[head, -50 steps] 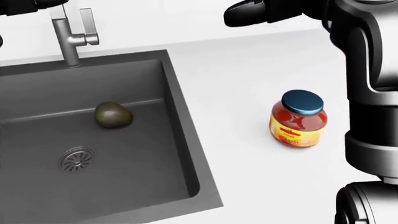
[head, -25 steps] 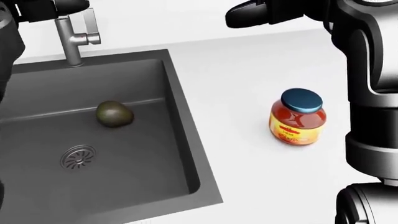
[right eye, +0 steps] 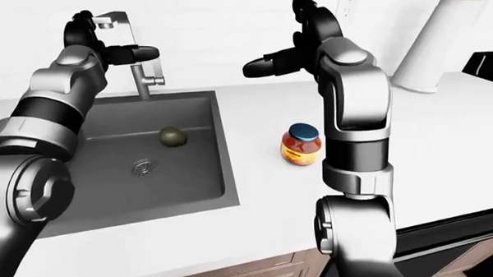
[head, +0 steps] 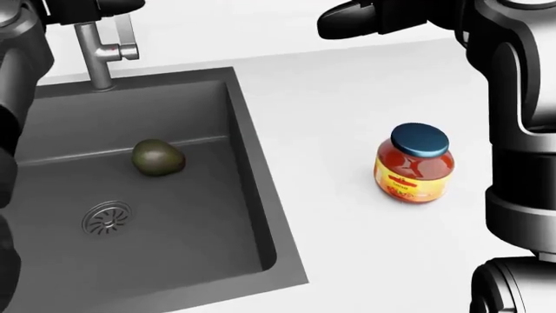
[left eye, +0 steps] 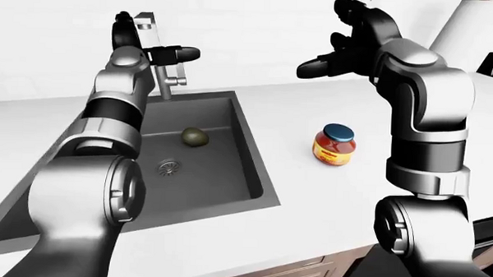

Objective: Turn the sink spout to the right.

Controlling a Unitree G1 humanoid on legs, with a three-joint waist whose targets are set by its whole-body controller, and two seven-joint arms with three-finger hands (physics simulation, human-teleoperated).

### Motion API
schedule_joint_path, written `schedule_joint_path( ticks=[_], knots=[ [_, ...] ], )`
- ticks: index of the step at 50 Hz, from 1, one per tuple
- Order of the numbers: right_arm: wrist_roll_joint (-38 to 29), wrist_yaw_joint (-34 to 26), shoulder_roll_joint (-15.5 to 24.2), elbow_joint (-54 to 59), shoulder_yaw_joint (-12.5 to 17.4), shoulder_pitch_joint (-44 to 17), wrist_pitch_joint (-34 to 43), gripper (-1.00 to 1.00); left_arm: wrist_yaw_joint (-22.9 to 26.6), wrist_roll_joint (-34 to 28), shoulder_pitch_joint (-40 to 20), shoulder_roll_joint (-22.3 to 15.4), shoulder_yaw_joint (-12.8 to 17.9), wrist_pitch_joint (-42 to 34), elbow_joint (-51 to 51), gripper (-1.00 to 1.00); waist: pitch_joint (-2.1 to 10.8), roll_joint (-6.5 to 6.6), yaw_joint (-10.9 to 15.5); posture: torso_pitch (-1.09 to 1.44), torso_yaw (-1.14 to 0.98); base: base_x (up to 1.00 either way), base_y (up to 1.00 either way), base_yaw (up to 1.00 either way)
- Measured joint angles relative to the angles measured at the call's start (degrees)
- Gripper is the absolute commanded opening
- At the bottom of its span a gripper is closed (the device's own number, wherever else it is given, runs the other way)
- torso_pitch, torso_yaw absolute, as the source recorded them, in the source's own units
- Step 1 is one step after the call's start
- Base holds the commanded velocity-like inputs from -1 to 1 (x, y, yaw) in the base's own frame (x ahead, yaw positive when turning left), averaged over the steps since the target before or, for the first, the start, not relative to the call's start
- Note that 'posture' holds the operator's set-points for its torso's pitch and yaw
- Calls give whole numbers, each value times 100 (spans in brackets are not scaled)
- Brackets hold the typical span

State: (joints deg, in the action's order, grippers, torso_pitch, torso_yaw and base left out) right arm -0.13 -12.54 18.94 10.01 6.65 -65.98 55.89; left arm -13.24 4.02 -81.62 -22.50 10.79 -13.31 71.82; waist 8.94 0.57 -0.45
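- Reaching left hand (right eye: 110, 46) sits at spout (right eye: 113, 20) top, fingers spread, not gripping; may slip off when pushing.
- Right hand (right eye: 295, 51) open, idle above counter's far edge.

1. Both arms are built of smooth, rounded segments in a matte light-grey plastic-like finish.
2. Matte black bands separate the grey segments at the joints, giving each arm a ringed look.
3. The large joints nearest the camera are drum-shaped discs with a round, dark-rimmed cap.
4. The left hand (right eye: 102, 47) and right hand (left eye: 342, 49) are black, with thick, blunt, rounded fingers.
5. No cables, screws or markings show on the casings.
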Motion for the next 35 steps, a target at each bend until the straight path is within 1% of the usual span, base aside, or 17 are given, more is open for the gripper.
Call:
schedule_joint_path(
  ticks=[35],
  knots=[
    [7, -23, 32, -83, 10, -23, 85, 100, -26, 23, 0, 267, -56, 28, -16, 100, 6, -17, 7, -24, 0, 0, 0, 0]
  ],
)
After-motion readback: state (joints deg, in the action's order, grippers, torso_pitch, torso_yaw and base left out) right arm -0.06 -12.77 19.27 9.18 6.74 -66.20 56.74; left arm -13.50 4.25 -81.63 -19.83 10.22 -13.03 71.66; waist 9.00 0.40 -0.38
